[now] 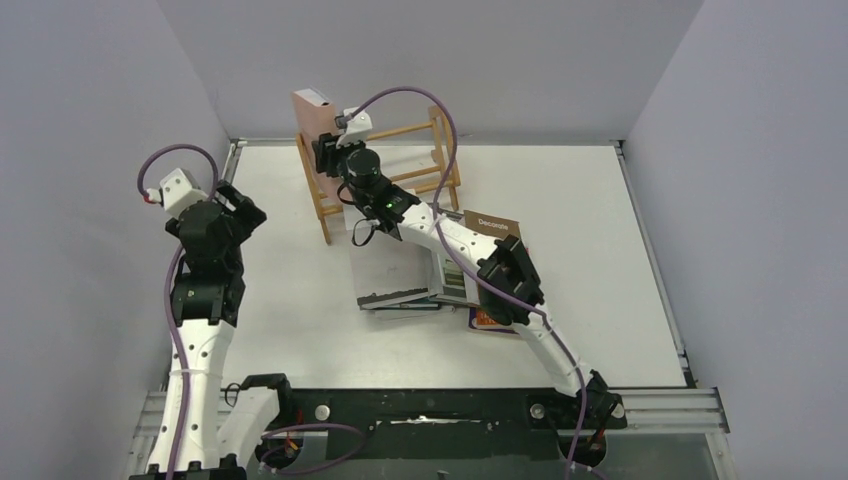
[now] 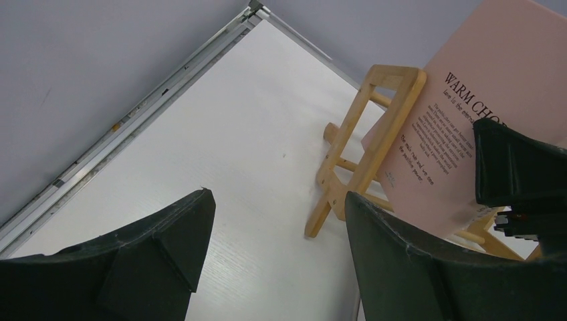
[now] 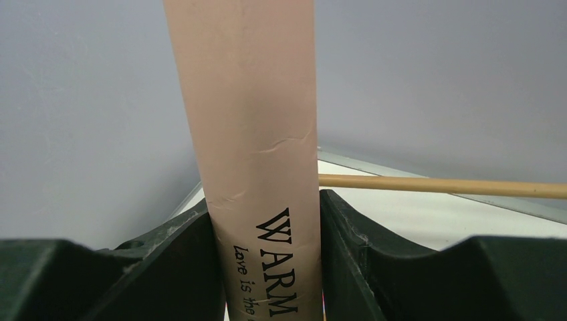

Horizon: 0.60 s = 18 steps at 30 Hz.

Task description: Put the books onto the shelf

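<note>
**Pink book clamped at the rack's left end, left hand idle**

In my right wrist view, the right gripper has its two dark fingers pressed flat against either side of the pink "Warm Chord" book. The spine faces the lens and runs straight up out of the frame. So the jaws are closed on that book, one pad on each cover. Just behind the fingers a thin round wooden rail crosses level from the spine to the right.

From above, I see that book standing upright at the left end of the small light-wood rack, just inside its ladder-like end, with the right gripper on it from the near side. I cannot tell whether its bottom edge rests on the rails. The right arm stretches from its base across the table to the far wall to reach it.

The left gripper has its fingers spread wide with only bare table between them. It is aimed towards the rack's end frame and the pink cover, well apart from both. From above, it sits near the left wall.

The other books lie on the white table under the right arm: a flat pile in the middle, with the brown "Decorate" book tilted just beside it.
</note>
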Available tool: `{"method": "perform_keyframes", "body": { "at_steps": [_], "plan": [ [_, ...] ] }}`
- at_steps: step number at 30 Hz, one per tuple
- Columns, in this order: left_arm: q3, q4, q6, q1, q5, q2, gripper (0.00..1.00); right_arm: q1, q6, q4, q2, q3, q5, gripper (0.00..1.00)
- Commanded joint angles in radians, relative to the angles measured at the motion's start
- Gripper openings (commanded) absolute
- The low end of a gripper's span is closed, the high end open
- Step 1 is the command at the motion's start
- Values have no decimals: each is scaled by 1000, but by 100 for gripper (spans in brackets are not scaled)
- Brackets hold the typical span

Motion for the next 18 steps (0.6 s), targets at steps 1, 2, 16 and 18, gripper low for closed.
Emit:
{"method": "perform_keyframes", "body": {
  "at_steps": [1, 2, 16, 18],
  "plan": [
    [29, -9, 19, 6, -17, -36, 71, 19, 18, 119, 21, 3, 51, 0],
    [27, -12, 20, 6, -17, -40, 71, 24, 14, 123, 27, 3, 68, 0],
    [4, -37, 26, 6, -20, -81, 71, 51, 28, 154, 84, 14, 123, 15],
    [0, -35, 24, 6, -20, -83, 71, 53, 28, 177, 75, -6, 119, 31]
  ]
}}
